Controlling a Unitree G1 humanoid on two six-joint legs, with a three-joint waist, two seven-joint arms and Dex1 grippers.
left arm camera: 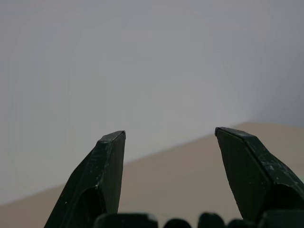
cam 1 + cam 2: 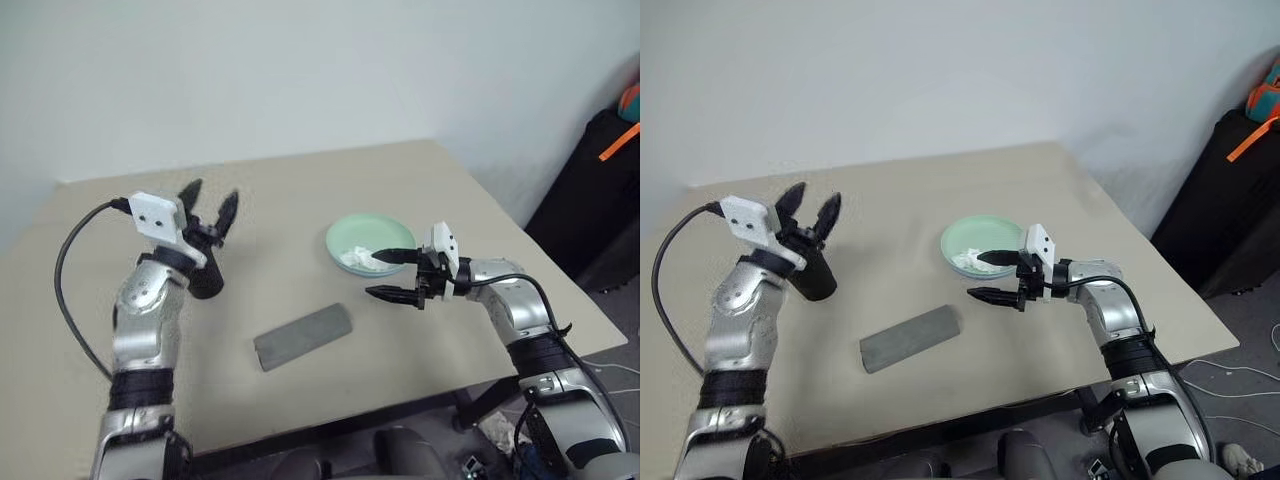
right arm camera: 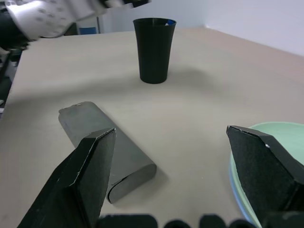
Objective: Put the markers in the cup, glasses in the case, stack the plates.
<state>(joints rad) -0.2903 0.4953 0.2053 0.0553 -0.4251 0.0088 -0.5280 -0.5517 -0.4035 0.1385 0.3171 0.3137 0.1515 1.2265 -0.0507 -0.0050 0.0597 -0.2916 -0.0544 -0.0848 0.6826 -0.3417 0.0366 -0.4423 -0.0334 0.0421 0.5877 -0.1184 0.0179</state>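
Head views: the case lies flat on the table, its long axis running from near-left to far-right. The green plate, holding white tissue, sits just beyond the case's right end. The cup stands upright left of the case, under the left gripper, whose fingers are spread and empty. The right gripper, fingers apart, holds nothing.

Left wrist view: fingers apart.

Right wrist view: the cup stands beyond the case.
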